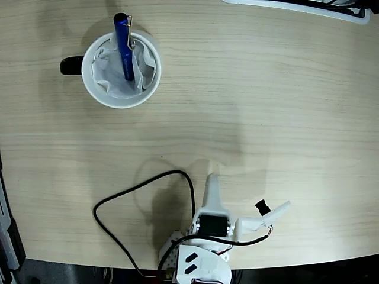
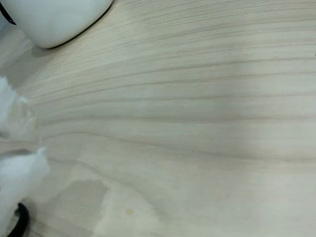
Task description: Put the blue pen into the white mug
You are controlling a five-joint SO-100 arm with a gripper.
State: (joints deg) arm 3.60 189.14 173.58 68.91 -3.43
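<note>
Two views of one moment. Fixed view: the blue pen [image 1: 124,47] stands tilted inside the white mug [image 1: 95,83], its upper end leaning over the far rim, crumpled white lining around it. The mug sits upper left on the wooden tabletop [image 1: 266,106]. The white arm lies folded at the bottom edge beside a looping black cable [image 1: 118,198]; its tool [image 1: 212,180] appears closed and empty, well apart from the mug. Wrist view: mug base [image 2: 54,19] at upper left.

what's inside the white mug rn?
In the fixed view, the white mug holds the blue pen, standing tilted with its top past the far rim, plus crumpled white paper lining it. The paper hides the mug's bottom and the pen's tip.
</note>
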